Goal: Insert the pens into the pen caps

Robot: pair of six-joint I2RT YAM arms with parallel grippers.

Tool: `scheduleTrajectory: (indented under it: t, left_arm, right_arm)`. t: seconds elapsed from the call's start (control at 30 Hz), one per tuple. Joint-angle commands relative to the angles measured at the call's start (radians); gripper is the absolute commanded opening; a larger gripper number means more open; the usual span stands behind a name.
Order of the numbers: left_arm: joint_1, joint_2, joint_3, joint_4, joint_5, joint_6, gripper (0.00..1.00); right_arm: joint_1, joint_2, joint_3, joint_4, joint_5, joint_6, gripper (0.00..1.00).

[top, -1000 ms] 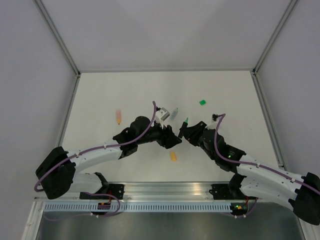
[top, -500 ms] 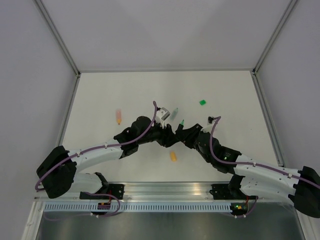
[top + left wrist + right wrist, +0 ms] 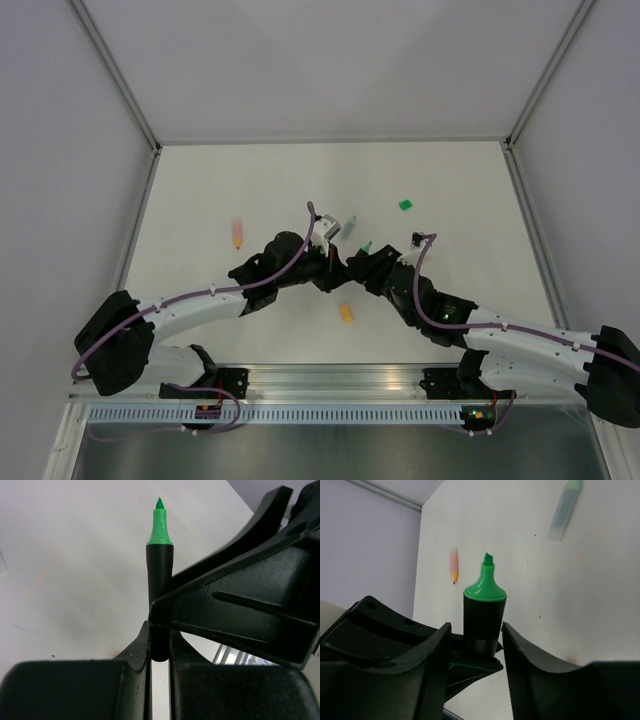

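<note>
The black pen with the green tip [image 3: 159,560] stands upright between both grippers above the table's middle [image 3: 366,245]. My left gripper [image 3: 160,630] is shut on its lower barrel. My right gripper [image 3: 476,635] is open, its fingers [image 3: 522,652] flanking the same pen [image 3: 484,607] with a gap on each side. In the top view the two grippers meet, left [image 3: 335,265] and right [image 3: 362,262]. The pink-orange pen [image 3: 237,232] lies at the left, also visible from the right wrist [image 3: 453,565]. The green cap [image 3: 405,205] lies at the right. The orange-yellow cap [image 3: 347,313] lies in front of the grippers.
A pale translucent green-ended piece [image 3: 349,226] lies just behind the grippers, seen from the right wrist too [image 3: 564,510]. Grey walls with metal posts bound the white table [image 3: 460,180]. An aluminium rail [image 3: 330,380] runs along the near edge.
The right gripper carried the green-tipped pen leftward to the left gripper. The left gripper closed on the pen's barrel. The right gripper's fingers have parted from it.
</note>
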State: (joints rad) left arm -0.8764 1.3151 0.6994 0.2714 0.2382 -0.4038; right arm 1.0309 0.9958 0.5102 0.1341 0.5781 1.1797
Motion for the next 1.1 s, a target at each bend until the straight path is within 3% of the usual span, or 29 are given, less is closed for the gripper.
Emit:
scheduleTrajectory:
  t: [0.0, 0.03, 0.13, 0.27, 0.47, 0.6, 0.7, 0.8, 0.83, 0.97, 1.07]
  left_arm:
    - [-0.007, -0.039, 0.025, 0.061, 0.116, -0.007, 0.02]
    - [-0.009, -0.069, 0.015, 0.087, 0.131, -0.016, 0.02]
    - [-0.007, -0.134, -0.030, 0.178, 0.208, -0.059, 0.02]
    - [-0.007, -0.188, -0.090, 0.288, 0.286, -0.122, 0.02]
    - [-0.007, -0.174, -0.117, 0.448, 0.415, -0.220, 0.02]
    - [-0.007, -0.137, -0.117, 0.502, 0.467, -0.268, 0.02]
    - [-0.006, -0.129, -0.117, 0.511, 0.474, -0.276, 0.02]
    - [-0.004, -0.132, -0.115, 0.512, 0.486, -0.277, 0.02]
    - [-0.004, -0.132, -0.113, 0.514, 0.490, -0.277, 0.02]
    - [-0.006, -0.134, -0.112, 0.529, 0.521, -0.280, 0.38]
    - [-0.004, -0.134, -0.113, 0.543, 0.541, -0.280, 0.47]
  right_arm:
    - [0.011, -0.078, 0.030, 0.081, 0.008, -0.132, 0.53]
    - [0.011, -0.101, 0.019, 0.090, 0.011, -0.159, 0.61]
    - [0.011, -0.222, -0.054, 0.188, -0.012, -0.284, 0.65]
    - [0.011, -0.351, -0.116, 0.268, -0.076, -0.385, 0.62]
    - [0.011, -0.368, -0.134, 0.370, -0.259, -0.497, 0.54]
    - [0.012, -0.359, -0.140, 0.429, -0.316, -0.519, 0.44]
    - [0.011, -0.376, -0.163, 0.456, -0.320, -0.519, 0.29]
    - [0.011, -0.378, -0.177, 0.461, -0.317, -0.519, 0.00]
    - [0.011, -0.375, -0.179, 0.458, -0.319, -0.517, 0.00]
    - [0.012, -0.335, -0.185, 0.501, -0.372, -0.500, 0.00]
    - [0.011, -0.306, -0.174, 0.516, -0.415, -0.489, 0.00]
